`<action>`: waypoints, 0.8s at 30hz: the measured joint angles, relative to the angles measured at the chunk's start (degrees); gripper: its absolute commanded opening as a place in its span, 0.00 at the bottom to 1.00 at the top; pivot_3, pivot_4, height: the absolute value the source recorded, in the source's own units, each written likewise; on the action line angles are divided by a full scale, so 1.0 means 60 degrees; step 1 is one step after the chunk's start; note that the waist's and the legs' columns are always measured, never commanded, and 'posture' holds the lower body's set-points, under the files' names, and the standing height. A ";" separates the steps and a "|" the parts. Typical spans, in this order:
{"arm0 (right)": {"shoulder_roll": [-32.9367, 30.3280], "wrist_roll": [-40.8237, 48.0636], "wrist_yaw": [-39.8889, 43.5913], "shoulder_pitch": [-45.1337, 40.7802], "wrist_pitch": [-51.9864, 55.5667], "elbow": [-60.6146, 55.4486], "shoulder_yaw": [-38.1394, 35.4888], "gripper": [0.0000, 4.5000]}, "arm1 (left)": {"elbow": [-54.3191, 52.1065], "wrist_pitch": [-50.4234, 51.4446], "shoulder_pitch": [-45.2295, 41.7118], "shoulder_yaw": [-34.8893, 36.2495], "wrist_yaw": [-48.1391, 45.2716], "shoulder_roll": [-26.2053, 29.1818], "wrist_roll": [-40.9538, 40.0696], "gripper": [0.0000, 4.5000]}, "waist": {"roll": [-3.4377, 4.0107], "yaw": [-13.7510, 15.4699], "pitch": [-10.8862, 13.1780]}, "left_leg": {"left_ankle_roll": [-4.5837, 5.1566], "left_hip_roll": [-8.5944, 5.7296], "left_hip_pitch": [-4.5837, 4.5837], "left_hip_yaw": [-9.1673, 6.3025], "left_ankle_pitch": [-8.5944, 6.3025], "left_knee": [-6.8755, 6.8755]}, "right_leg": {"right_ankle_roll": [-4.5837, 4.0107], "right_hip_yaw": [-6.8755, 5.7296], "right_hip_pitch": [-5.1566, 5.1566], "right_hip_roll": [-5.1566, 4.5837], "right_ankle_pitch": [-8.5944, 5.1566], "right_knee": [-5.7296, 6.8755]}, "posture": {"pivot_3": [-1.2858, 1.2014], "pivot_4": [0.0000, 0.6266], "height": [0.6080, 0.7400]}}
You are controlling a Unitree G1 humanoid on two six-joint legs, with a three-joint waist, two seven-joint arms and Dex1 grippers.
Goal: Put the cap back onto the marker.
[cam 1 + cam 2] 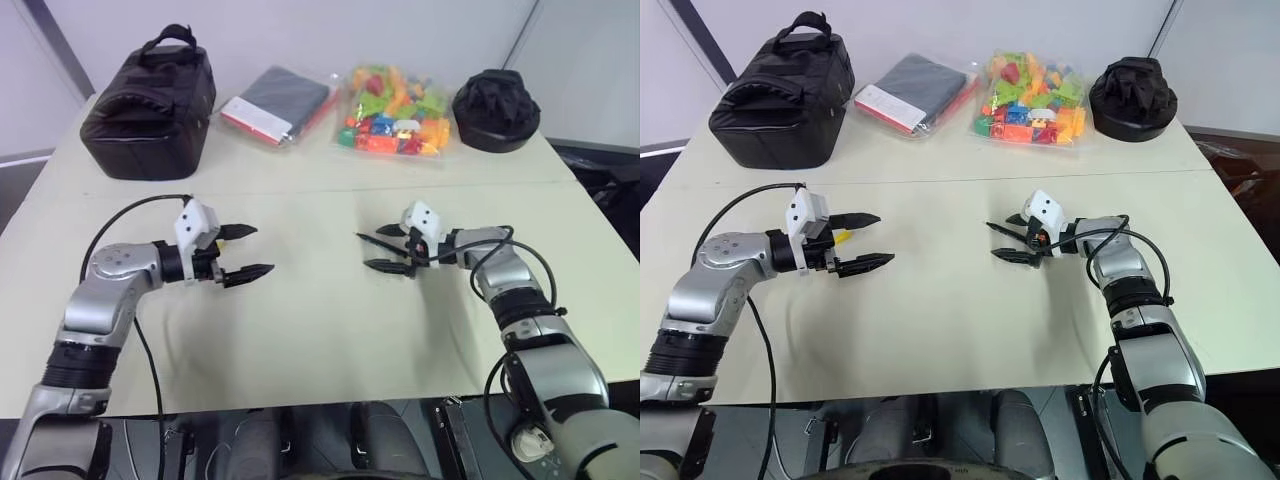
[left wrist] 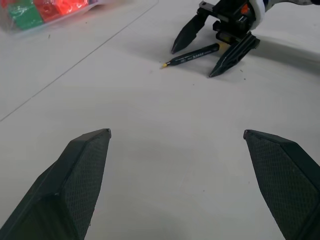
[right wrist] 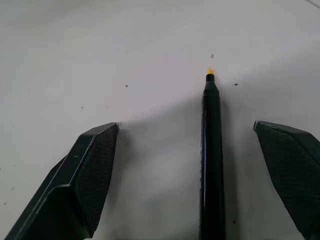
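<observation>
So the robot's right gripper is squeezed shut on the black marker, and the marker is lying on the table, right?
Not quite. The marker does lie on the table, but the right gripper is not squeezed shut on it. The right wrist view shows its two fingers spread wide, with the marker between them and a gap on each side. The gripper is open.

Uncapped marker flat on the table, cap off to the left

The marker (image 3: 211,160) is a thin black pen (yellow pointed tip bare) lying flat on the pale table (image 1: 320,330) between the 2 spread fingers of the right gripper (image 1: 382,250). The cap (image 1: 843,237), tiny and bright yellow, sits well apart, at the left gripper (image 1: 865,242).
</observation>
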 measured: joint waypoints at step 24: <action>-0.0082 -0.0303 0.0292 -0.0309 0.0169 0.0210 0.0082 0.01 | -0.0071 -0.0205 0.0246 -0.0090 0.0441 -0.0357 0.0198 1.00 | 0.0000 0.0002 0.0000 | -0.0001 0.0001 0.0012 0.0003 0.0000 0.0000 | -0.0001 0.0007 0.0004 0.0000 0.0000 0.0007 | 0.52 0.24 1.00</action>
